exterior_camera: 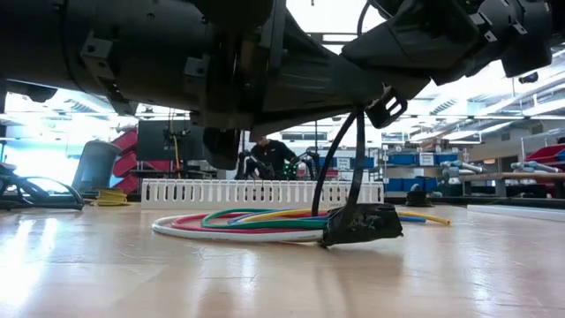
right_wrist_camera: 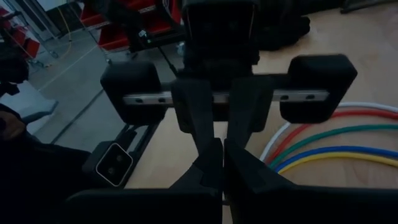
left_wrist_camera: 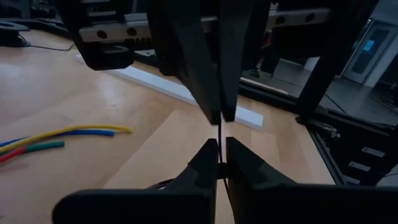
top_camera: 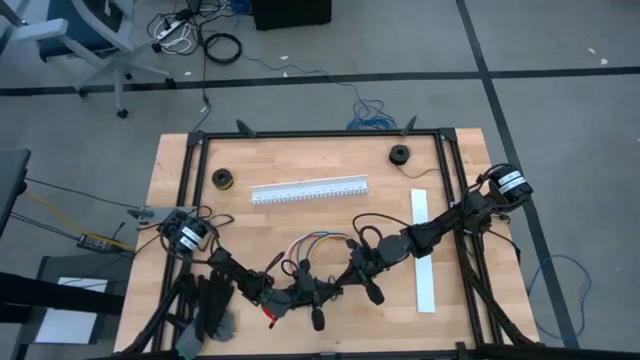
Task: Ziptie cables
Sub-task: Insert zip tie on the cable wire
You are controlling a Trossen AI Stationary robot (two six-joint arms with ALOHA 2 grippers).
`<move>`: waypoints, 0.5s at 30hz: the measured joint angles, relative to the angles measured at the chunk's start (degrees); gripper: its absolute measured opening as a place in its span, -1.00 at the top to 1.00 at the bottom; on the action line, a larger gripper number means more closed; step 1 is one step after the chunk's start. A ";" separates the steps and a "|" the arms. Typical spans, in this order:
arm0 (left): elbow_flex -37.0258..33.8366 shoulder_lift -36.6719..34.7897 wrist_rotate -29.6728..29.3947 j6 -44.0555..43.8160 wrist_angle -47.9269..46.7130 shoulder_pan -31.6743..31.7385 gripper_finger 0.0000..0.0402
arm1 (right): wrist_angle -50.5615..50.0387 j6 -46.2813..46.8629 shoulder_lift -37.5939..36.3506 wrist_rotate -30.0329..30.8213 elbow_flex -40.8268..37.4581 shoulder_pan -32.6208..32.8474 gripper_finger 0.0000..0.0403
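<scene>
Left gripper [left_wrist_camera: 219, 140] clenched on thin black tie; right gripper [right_wrist_camera: 219, 158] clenched facing it. I worry tie slips, cables [right_wrist_camera: 323, 140] spring loose.

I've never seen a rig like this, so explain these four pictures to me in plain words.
This is a robot with two dark arms working at a wooden table. One picture looks straight down from above. One looks level across the tabletop. The other two come from cameras on the arms' wrists.

On the table lie coloured cables in a loop, a white slotted channel, a flat white bar and two black rolls.

The left gripper and the right gripper meet tip to tip beside the cables, and both are shut. A thin dark strip runs between them. Both seem to pinch it, and it may be a zip tie.
</scene>
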 joint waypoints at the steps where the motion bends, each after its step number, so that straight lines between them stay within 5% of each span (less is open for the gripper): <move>1: 0.00 0.00 0.00 0.00 -0.02 -0.02 1.00 | 0.47 -0.03 0.00 0.02 0.00 -0.04 1.00; 7: 0.00 0.02 -1.77 0.15 -0.55 -0.38 1.00 | 1.36 -3.22 -2.29 5.82 -0.02 -0.41 1.00; 15: 0.00 0.07 -4.91 1.99 -0.50 -0.83 1.00 | -6.53 -2.45 -3.74 5.84 -0.02 -0.30 0.91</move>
